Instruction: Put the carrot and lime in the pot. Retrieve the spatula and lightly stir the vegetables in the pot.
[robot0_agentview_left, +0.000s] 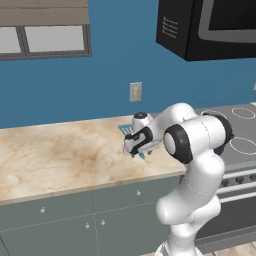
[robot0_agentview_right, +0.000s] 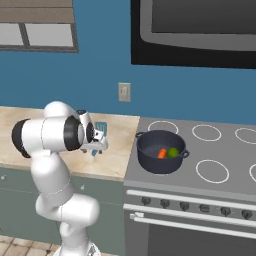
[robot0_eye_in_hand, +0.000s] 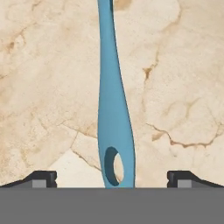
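Spatula lies flat near the worktop's stove-side edge, handle centred between the wide-open, empty gripper (carrot, lime sit in the pot), so a grab looks next.

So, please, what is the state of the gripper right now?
Gripper: open, holding nothing; its fingertips stand wide on either side of the spatula handle on the counter.

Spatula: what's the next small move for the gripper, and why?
Probably lower and close on the spatula handle: the gripper is open, its jaws either side of the handle on the counter, and the carrot and lime already sit in the pot.
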